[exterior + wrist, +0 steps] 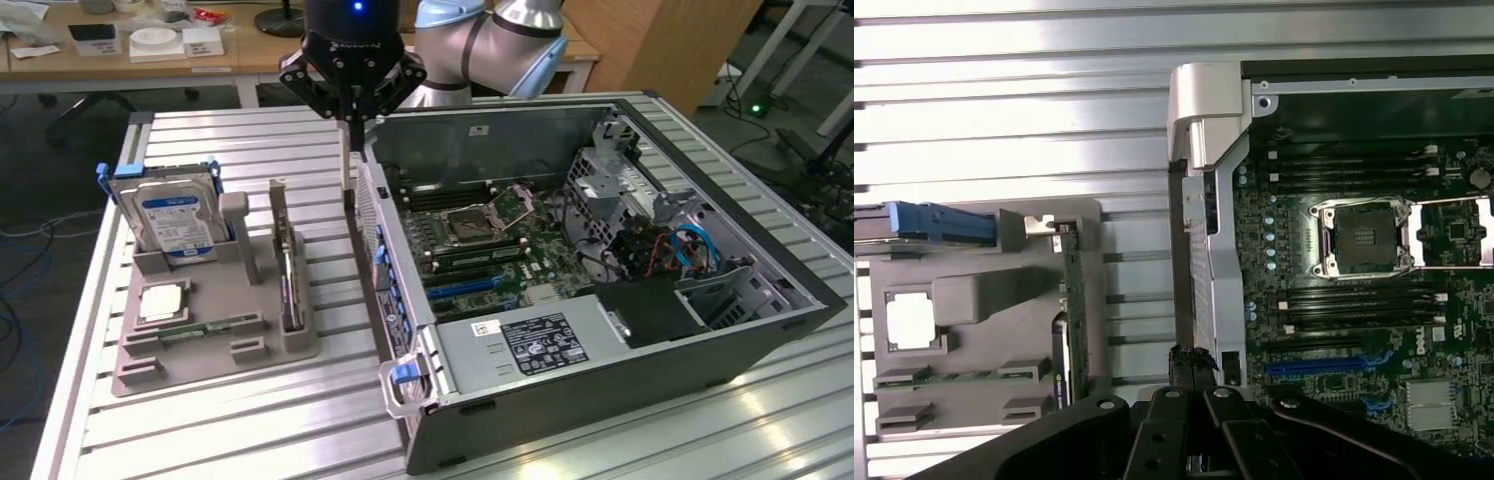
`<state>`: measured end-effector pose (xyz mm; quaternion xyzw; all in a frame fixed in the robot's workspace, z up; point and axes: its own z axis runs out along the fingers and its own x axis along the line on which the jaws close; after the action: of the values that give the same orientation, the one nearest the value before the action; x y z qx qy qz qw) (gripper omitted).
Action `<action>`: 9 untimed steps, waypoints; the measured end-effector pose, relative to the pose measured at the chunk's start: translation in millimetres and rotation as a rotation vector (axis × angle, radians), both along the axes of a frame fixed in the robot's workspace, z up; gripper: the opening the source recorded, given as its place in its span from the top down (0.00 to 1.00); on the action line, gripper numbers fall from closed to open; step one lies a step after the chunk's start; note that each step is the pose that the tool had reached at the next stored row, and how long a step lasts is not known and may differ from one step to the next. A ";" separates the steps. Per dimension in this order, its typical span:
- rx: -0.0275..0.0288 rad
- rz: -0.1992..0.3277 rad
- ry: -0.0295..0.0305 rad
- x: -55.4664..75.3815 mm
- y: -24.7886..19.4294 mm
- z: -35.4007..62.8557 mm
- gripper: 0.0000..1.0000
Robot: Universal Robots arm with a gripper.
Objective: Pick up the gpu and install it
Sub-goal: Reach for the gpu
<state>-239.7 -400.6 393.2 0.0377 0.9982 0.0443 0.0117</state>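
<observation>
While the claw (351, 170) hangs closed, the thin green gpu (284, 268) stands edgewise.

I see the thin green-and-black gpu card (282, 270) (1076, 310) standing on edge. It's slotted in the grey plastic holder (160, 372) (974, 300).

Exterior view angled from above, wrist view straight down (both share motherboard (534, 238) (1334, 320)).

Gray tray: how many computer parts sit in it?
4. Hard drive upright at the far end; processor flat in front of it; memory stick on edge, nearest the camera; gpu on edge along the side facing the computer case. Nothing looks hidden.
</observation>
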 end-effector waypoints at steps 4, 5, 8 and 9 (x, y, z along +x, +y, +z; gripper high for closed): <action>0.0000 0.000 0.0001 -2.9 -0.1 0.0 0.90; 0.0000 0.000 0.0001 -3.9 -0.1 0.0 0.90; 0.0000 0.000 0.0000 -7.3 -0.1 0.0 0.90; 0.0001 0.000 0.0000 -8.5 -0.1 -0.1 0.90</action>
<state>-248.2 -400.7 393.1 0.0376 0.9982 0.0443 0.0117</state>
